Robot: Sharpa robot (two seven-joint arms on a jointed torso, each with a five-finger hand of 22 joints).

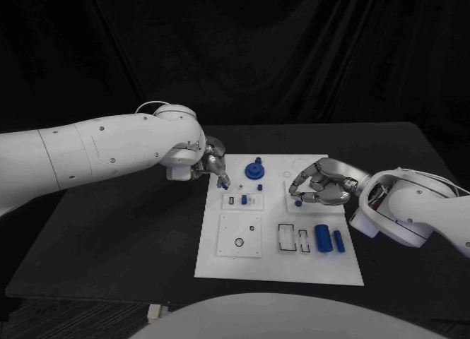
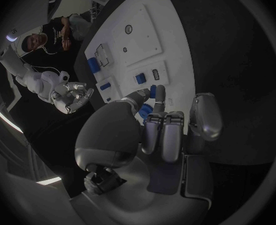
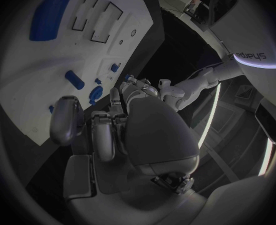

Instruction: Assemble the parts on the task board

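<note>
Task board (image 1: 239,265): white plate at centre of the black counter (image 1: 123,233).
Left hand (image 1: 209,166): at the board's 10 o'clock corner; fingers (image 2: 158,94) pinching a small blue peg (image 1: 223,184), long axis roughly upright.
Right hand (image 1: 321,182): at the 2 o'clock edge, fingers curled; contents cannot be told.
Key relation: the small square sockets (image 1: 242,200) lie just toward 5 o'clock of the peg; left hand appears nearer.

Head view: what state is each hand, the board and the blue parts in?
Left hand: over the task board's far left edge, pinching a small blue part.
Right hand: fingers curled over the board, hold unclear.
Task board: flat on the table.
Blue cylinder: lying on the board.
Round blue part: at the far edge.
</note>
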